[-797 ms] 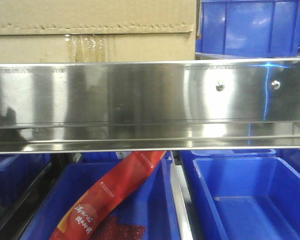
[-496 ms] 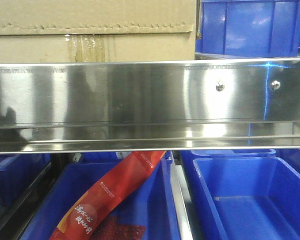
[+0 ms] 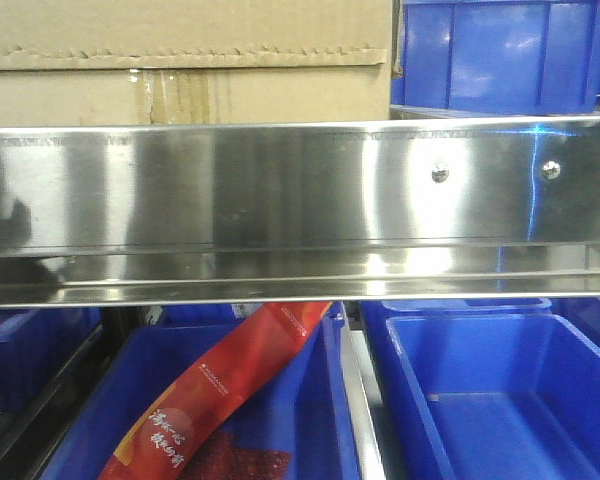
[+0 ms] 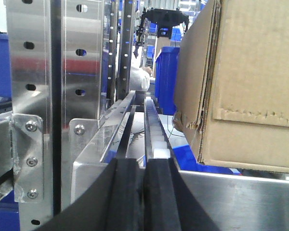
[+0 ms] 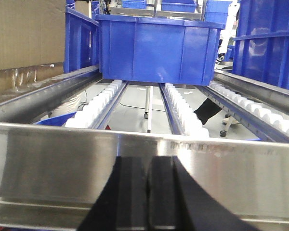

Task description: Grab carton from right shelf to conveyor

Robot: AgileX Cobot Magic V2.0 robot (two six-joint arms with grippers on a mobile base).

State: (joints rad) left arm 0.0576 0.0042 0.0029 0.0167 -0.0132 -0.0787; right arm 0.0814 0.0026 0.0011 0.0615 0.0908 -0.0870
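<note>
You had bright, even light. Glare bloomed white on the shelf rail (image 3: 280, 190) around its bolts (image 3: 440, 173), with a blue streak at right. Your front view was sharp; the left gripper (image 4: 140, 202) and right gripper (image 5: 147, 197) sat dark and blurred.

Low way in: right shelf rail (image 3: 280, 190) is barring it, full width. Above it, roller lane (image 4: 151, 125) is running open btwn carton at left & blue bins at right. Right of carton, blue bin (image 5: 156, 48) is blocking far end.

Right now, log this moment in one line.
carton: on shelf, not held | left gripper: shut, empty | right gripper: shut, empty | conveyor: unseen
</note>
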